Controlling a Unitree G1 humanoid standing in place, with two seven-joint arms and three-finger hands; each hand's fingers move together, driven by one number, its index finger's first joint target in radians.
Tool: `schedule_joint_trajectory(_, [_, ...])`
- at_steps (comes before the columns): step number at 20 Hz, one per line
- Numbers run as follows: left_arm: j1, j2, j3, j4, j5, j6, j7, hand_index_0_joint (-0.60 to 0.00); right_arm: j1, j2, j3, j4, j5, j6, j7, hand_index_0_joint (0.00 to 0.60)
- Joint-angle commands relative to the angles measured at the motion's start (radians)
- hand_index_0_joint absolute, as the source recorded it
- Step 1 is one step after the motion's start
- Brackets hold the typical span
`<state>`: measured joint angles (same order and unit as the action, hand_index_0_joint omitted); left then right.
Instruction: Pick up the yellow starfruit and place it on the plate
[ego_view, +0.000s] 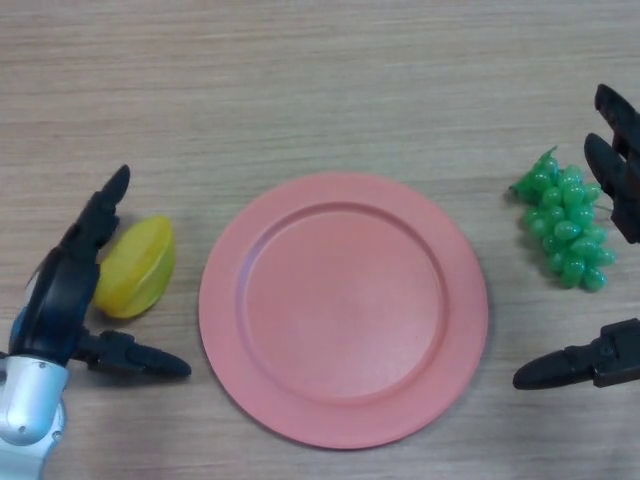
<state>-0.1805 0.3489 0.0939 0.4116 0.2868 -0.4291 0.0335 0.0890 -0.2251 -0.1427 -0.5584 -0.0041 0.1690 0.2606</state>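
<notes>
Pink and smooth, the round plate has a raised rim and sits mid-table on pale wood-grain. At its 9 o'clock lies the waxy, ridged yellow starfruit, just off the rim. The left hand brackets it, fingers spread, not gripping. At 3 o'clock, bumpy green grapes sit on the table near the raised right hand's spread fingers.

Wooden table with starfruit, pink plate, green grapes.

starfruit yellow | plate pink | grapes green | table light woodgrain
</notes>
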Motion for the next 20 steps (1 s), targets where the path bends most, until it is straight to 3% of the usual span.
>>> schedule_joint_trajectory(1, [-0.017, 0.033, 0.075, -0.064, -0.076, -0.04, 0.023, 0.0, -0.013, -0.019, -0.072, -0.083, 0.066, -0.077, -0.041, 0.0])
schedule_joint_trajectory(4, [-0.005, 0.03, 0.078, -0.076, -0.104, -0.054, 0.011, -0.4, -0.009, -0.018, -0.072, -0.091, 0.07, -0.07, -0.039, 0.0])
schedule_joint_trajectory(6, [0.013, 0.021, 0.082, -0.111, -0.164, -0.03, -0.043, -0.6, -0.007, -0.016, -0.074, -0.107, 0.077, -0.052, -0.041, 0.0])
schedule_joint_trajectory(12, [0.031, 0.007, 0.098, -0.166, -0.288, 0.03, -0.092, -0.6, 0.002, -0.011, -0.07, -0.135, 0.099, -0.017, -0.038, 0.0])
schedule_joint_trajectory(15, [0.047, 0.024, 0.1, -0.227, -0.218, 0.09, -0.128, -0.6, 0.001, -0.012, -0.072, -0.149, 0.1, 0.003, -0.031, 0.0])
schedule_joint_trajectory(16, [0.041, 0.041, 0.118, -0.226, -0.084, 0.045, -0.062, -0.6, -0.001, -0.014, -0.075, -0.15, 0.096, 0.0, -0.03, 0.0])
schedule_joint_trajectory(20, [0.059, 0.063, 0.155, -0.326, 0.026, 0.031, 0.006, -0.6, 0.006, -0.011, -0.079, -0.138, 0.095, -0.014, -0.024, 0.0])
